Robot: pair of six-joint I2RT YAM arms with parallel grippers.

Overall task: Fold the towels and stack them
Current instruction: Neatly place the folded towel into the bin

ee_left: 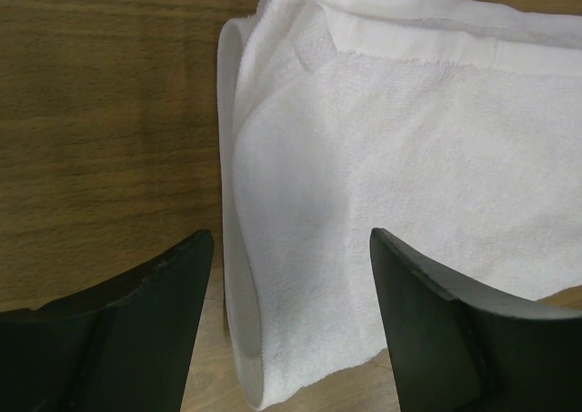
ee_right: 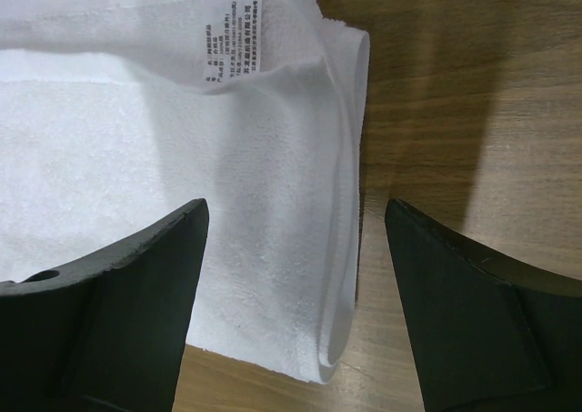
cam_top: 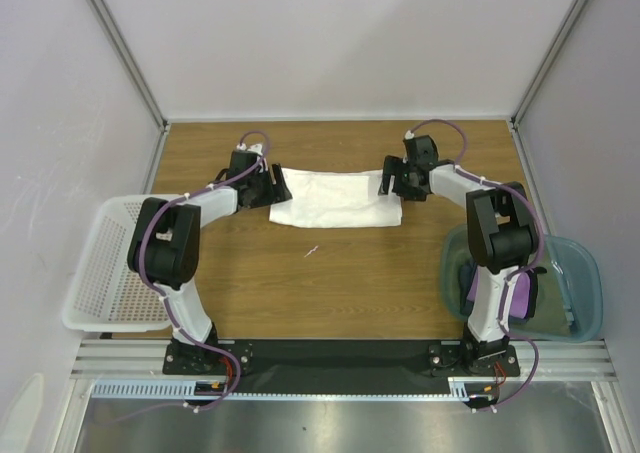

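- Jaws of the left tool (ee_left: 289, 244) stand spread, straddling the folded left edge of the white towel (ee_left: 418, 157). Nothing is pinched.
- Jaws of the right tool (ee_right: 296, 212) are likewise spread over that towel's right edge, below its care label (ee_right: 232, 35). No grip.
- White towel lies on the table (cam_top: 330, 273) toward the far side, between both tools. It is doubled over at least once, so it is judged partly folded.
- Purple towel (cam_top: 518, 298) sits in the teal bin (cam_top: 585, 273) at near right, not yet handled by appearance. A dark shape beside it may be the navy towel, but this cannot be confirmed.
- White basket (cam_top: 105, 263) stands at near left.
- No stack is begun. Progress is judged early, with two towels and the stacking outstanding.
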